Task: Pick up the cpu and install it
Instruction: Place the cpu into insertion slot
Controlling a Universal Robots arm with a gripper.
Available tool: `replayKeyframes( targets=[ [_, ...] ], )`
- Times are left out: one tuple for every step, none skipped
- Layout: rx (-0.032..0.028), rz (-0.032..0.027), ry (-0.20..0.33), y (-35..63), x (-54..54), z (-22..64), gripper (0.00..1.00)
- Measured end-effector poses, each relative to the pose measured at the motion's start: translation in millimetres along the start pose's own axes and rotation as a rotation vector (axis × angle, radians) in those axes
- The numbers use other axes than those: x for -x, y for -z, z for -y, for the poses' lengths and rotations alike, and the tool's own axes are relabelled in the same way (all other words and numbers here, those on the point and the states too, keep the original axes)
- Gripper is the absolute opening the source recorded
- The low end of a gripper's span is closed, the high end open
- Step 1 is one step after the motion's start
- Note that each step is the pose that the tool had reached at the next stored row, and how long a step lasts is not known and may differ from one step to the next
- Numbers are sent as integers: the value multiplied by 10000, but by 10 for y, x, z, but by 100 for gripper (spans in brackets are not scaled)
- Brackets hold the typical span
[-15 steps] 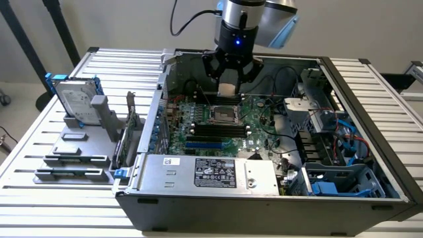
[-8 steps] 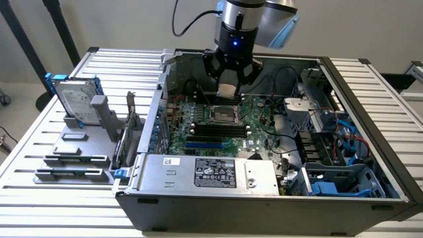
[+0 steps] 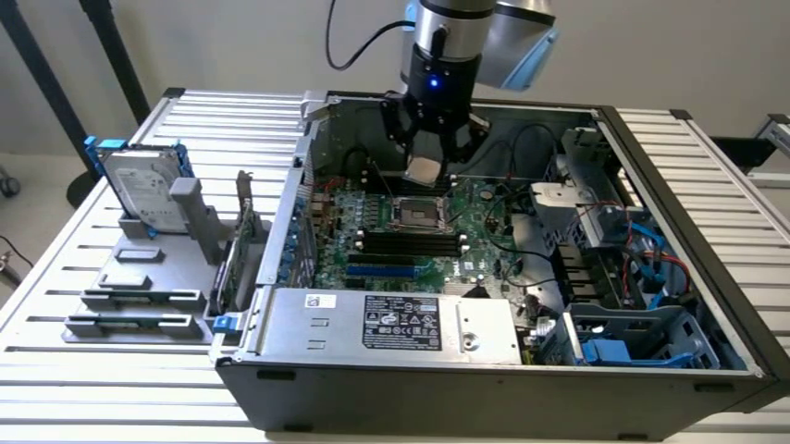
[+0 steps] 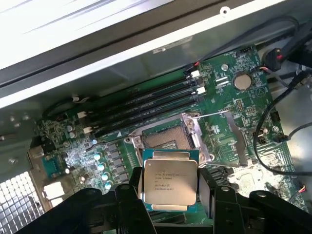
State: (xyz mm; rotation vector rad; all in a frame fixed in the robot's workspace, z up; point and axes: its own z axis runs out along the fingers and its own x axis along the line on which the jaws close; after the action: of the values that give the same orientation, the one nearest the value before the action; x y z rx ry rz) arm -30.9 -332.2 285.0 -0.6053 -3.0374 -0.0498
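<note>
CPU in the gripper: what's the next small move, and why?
Probably slide the cpu squarely over the socket, staying high. The gripper holds it by two edges, clear above the motherboard; the socket lies empty, its frame swung open, seemingly offset from the cpu.

We see a silver metal cylindrical arm segment (image 3: 450,23) with a pale blue rounded joint cap (image 3: 534,51) at its three o'clock. At its six o'clock comes a black boxy gripper (image 3: 426,165) — a small blue indicator light (image 3: 432,81) glows on its housing. A thin black cable (image 3: 329,37) loops away from the arm at ten o'clock. In the wrist view, we make out its matte black blocky fingers (image 4: 134,195), thick and round-edged.
</note>
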Motion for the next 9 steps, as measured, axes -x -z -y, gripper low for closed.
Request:
replayKeyframes(
  targets=[
    [9,5,-191,-5,0,0,55],
    [18,9,-371,-9,0,0,55],
    [26,13,-550,-13,1,0,55],
    [35,17,-730,-18,1,0,55],
    [44,21,-914,-23,1,1,55],
    [54,25,-1095,-27,1,1,55],
    [62,29,-1274,-32,1,1,55],
    [72,33,-1453,-37,2,1,55],
    [82,38,-1650,-42,2,1,55]
  ],
)
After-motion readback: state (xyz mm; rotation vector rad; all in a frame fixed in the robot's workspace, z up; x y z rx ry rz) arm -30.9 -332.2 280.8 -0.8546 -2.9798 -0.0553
